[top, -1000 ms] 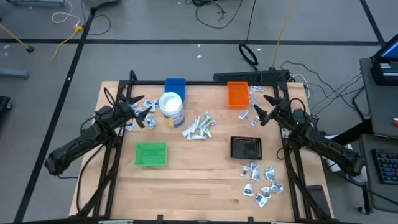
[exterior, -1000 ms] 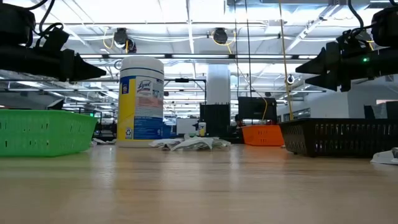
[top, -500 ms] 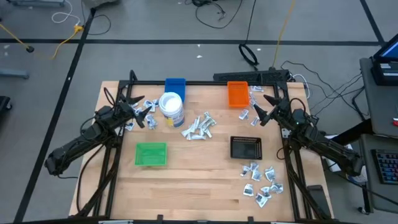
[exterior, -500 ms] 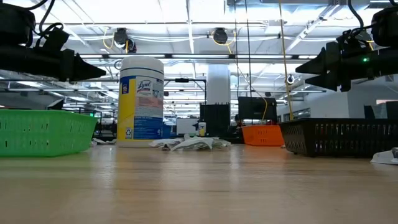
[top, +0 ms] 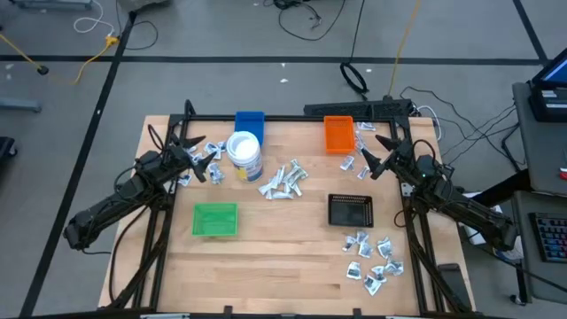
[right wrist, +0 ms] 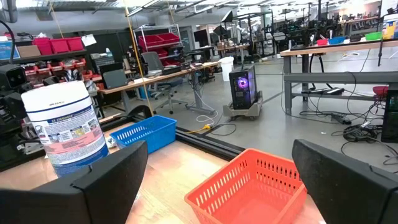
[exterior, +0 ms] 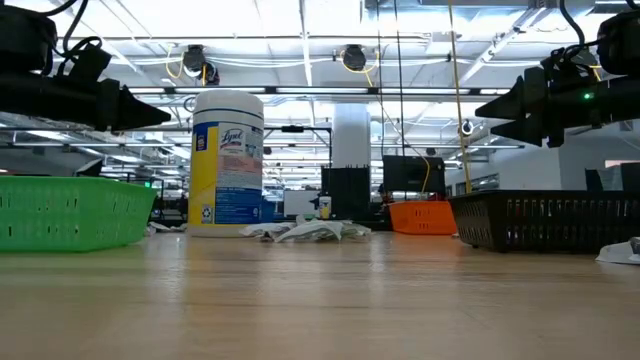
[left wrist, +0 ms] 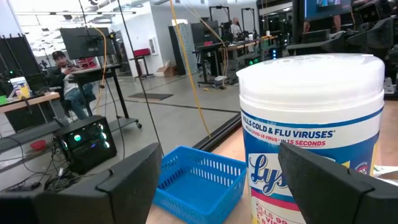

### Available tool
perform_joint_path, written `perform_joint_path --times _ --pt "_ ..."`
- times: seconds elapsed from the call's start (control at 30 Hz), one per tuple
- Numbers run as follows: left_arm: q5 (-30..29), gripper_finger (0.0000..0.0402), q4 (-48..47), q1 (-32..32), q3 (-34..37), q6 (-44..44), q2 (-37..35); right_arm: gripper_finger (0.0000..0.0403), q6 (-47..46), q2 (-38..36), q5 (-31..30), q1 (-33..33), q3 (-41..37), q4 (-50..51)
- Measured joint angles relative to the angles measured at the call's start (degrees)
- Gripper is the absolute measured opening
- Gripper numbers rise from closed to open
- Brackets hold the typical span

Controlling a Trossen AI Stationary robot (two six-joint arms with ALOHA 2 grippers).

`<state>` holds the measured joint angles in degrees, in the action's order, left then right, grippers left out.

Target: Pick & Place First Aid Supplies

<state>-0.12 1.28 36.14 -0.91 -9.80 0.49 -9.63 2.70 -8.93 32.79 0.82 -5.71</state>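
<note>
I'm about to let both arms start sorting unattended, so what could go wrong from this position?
The left hand hangs open right beside the tall wipes tub; a sweep toward the middle packets could tip it. The packets lie in overlapping heaps, as near the table's front right, so one grasp may lift several. The right hand, also open, sits close to the orange basket and could nudge it.
</note>
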Motion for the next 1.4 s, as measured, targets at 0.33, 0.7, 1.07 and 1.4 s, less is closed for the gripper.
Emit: perform_joint_path --times 0.33,0.7,1.07,1.4 --pt "0.0 0.0311 0.0 -0.02 0.0 0.0 -0.02 0.0393 0.0 0.0 0.01 -0.01 0.02 -0.01" --pt "0.0 0.031 0.01 -0.01 0.0 0.0 0.0 0.0393 0.0 -0.01 0.01 0.0 0.02 -0.01" --pt "0.0 0.033 0.0 0.0 0.0 0.0 0.0 0.0393 0.0 0.0 0.0 0.01 0.02 0.02" --pt "0.02 0.0311 0.43 -0.02 0.02 0.11 -0.01 0.0393 0.0 0.0 0.0 0.01 0.02 0.01"
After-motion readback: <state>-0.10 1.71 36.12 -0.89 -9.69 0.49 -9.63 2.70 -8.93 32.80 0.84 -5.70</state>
